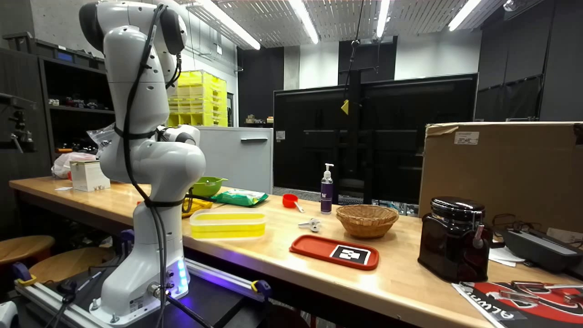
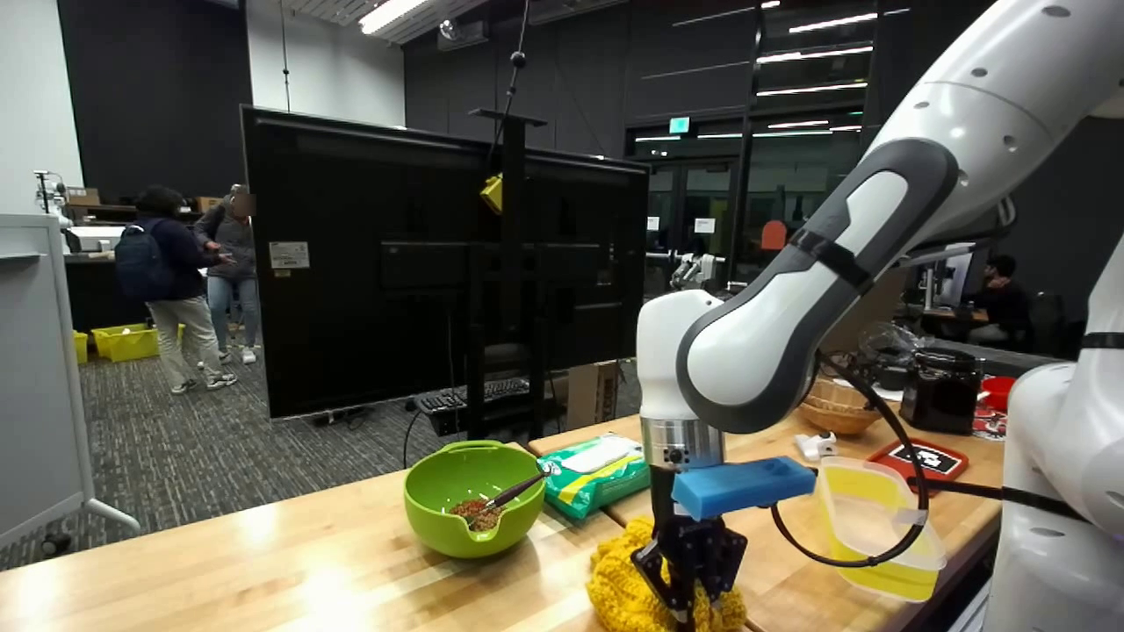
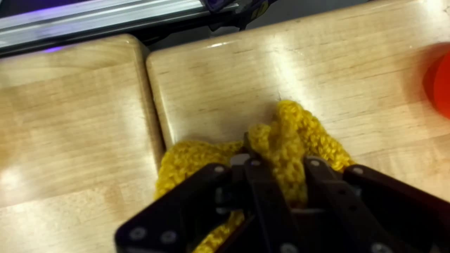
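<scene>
Has a raised fold of yellow knitted cloth [image 2: 619, 575] pinched in the nearly closed hand [image 3: 279, 154]. Lies bunched on the worktop [image 3: 211, 80] beneath and around the hand. Sits near a green bowl [image 2: 443, 527] and a wipes packet [image 2: 593, 470].

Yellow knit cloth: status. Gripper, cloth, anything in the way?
Gripper shut on a fold of yellow knit cloth. Cloth bunched on tabletop. Green bowl nearby, touching neither; doesn't look in the way.
</scene>
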### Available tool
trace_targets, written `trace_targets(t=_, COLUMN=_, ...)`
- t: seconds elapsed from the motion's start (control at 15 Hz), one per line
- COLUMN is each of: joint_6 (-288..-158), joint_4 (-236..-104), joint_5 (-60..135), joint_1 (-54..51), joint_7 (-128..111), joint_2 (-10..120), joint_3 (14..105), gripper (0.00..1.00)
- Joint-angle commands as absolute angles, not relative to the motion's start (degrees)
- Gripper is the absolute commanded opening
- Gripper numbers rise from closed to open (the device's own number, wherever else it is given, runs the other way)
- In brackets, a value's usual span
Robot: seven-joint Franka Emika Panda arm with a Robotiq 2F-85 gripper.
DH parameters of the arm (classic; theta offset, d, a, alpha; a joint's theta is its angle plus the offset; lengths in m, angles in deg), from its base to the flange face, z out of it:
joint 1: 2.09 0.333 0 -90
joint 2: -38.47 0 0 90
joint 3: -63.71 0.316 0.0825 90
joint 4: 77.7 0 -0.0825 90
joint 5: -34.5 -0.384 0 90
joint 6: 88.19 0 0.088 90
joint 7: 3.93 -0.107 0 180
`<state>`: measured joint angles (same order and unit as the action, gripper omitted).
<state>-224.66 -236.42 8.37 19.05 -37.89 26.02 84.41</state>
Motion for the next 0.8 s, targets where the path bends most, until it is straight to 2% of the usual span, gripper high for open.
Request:
trace_targets(t=0.0, joint_6=-220.36, joint_4=-235.90, joint_5=6.52, joint_1=19.04, joint_7=-36.03, joint_2=25.05, joint_3=83.44, gripper=0.02)
trace_targets(t=0.73, joint_6=-193.57, joint_4=-227.51, joint_5=-7.03, joint_1=18.58, joint_7=-30.22, joint_2=24.88, joint_3=81.48, gripper=0.03)
